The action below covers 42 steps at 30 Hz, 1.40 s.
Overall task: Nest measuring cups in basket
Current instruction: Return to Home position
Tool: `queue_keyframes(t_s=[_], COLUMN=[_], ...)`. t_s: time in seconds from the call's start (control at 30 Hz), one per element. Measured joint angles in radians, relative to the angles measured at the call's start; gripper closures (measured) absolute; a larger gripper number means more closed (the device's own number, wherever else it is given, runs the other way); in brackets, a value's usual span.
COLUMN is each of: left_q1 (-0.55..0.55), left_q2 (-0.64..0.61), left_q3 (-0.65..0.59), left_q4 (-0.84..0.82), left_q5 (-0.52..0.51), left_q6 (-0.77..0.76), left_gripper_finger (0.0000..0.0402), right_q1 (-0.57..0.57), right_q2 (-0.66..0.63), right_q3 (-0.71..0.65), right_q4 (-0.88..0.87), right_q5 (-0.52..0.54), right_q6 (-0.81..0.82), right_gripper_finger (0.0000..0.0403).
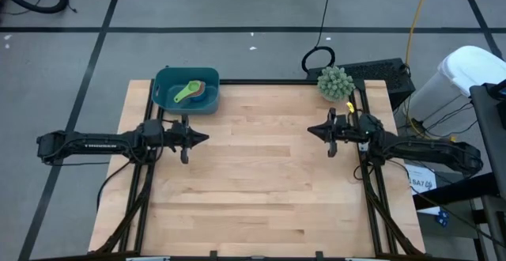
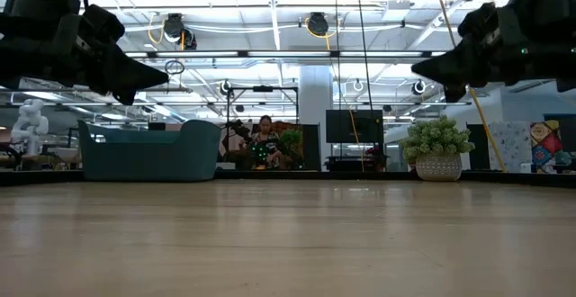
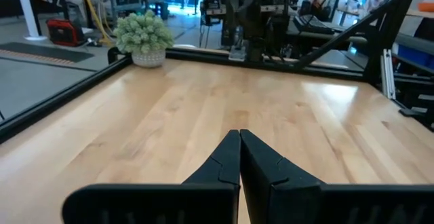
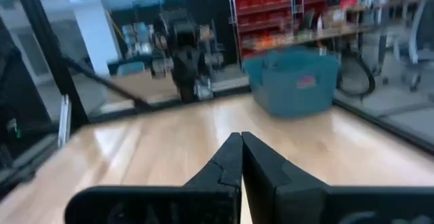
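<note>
Nested measuring cups (image 1: 188,93), green, brown and blue showing, sat in basket (image 1: 164,101) at table (image 1: 261,190) far-left corner. Left gripper (image 1: 204,138), right gripper (image 1: 311,131) hovered clenched, empty. Basket's reddish label (image 4: 306,82) unreadable.

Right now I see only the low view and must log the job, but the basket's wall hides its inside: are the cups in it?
Observer: Yes, the high view shows the measuring cups nested inside the basket, green, brown and blue showing.
Operator: Is the left gripper empty?
Observer: Its wrist view shows the left gripper shut on nothing.
Operator: And the right?
Observer: The right gripper is shut and empty too, by its own wrist view.
</note>
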Motion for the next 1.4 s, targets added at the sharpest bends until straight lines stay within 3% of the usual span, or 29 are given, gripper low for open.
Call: queue_keyframes(t_s=[0.3,0.7,0.97,1.17,1.4], left_q1=[0.001,0.002,0.002,0.002,-0.001], left_q2=[0.0,0.0,0.0,0.0,-0.001], left_q3=[0.0,0.0,0.001,0.001,0.002], left_q4=[-0.03,0.029,0.189,0.211,0.358], left_q5=[-0.008,-0.009,-0.014,-0.108,-0.115], left_q6=[0.036,0.082,0.108,0.053,0.026], left_gripper_finger=[0.0398,0.0383,0.0395,0.0383,0.0395], right_q1=[-0.03,-0.074,-0.082,-0.082,-0.082], right_q2=[0.032,0.033,0.033,0.026,0.022], right_q3=[-0.002,-0.004,-0.005,-0.005,-0.005], right_q4=[-0.013,0.224,0.394,0.473,0.621], right_q5=[-0.025,-0.133,-0.135,-0.135,-0.141], right_q6=[-0.044,-0.024,-0.016,0.022,0.116], right_gripper_finger=[0.0403,0.0403,0.0403,0.0403,0.0403])
